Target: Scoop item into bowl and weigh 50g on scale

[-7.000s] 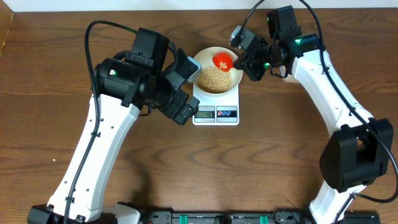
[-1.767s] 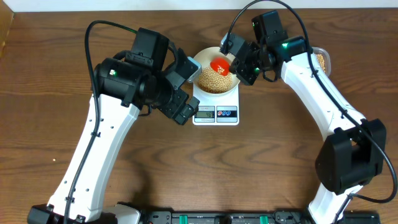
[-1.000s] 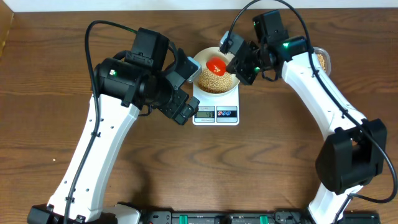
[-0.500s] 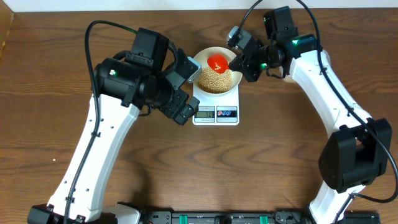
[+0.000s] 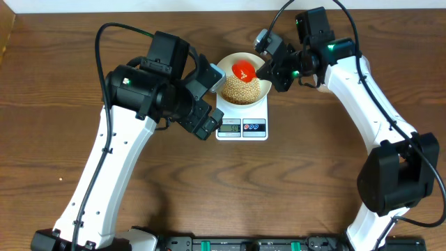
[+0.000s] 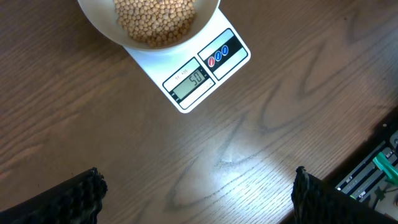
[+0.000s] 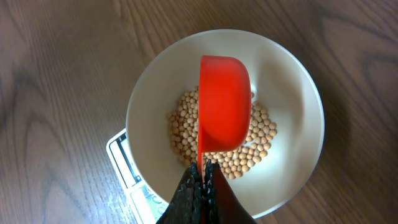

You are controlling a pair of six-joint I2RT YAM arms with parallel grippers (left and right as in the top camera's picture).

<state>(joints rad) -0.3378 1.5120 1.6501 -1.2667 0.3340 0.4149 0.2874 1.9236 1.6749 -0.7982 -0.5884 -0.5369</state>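
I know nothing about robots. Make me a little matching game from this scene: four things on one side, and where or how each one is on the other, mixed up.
Things
1. red scoop
2. beans
3. scale
4. left gripper

Places or states
a. open, holding nothing
b. piled in the bowl
c. under the bowl
d. held over the bowl by the right gripper

Pairs: 1-d, 2-b, 3-c, 4-a

Dark brown wood-grain table [image 5: 42, 125] fills the view. Pale strip [image 5: 139, 5] runs along the far edge, wall or floor unclear. Black rail [image 5: 230, 244] with green parts at near edge. Soft light glare [image 6: 227, 155] on tabletop.
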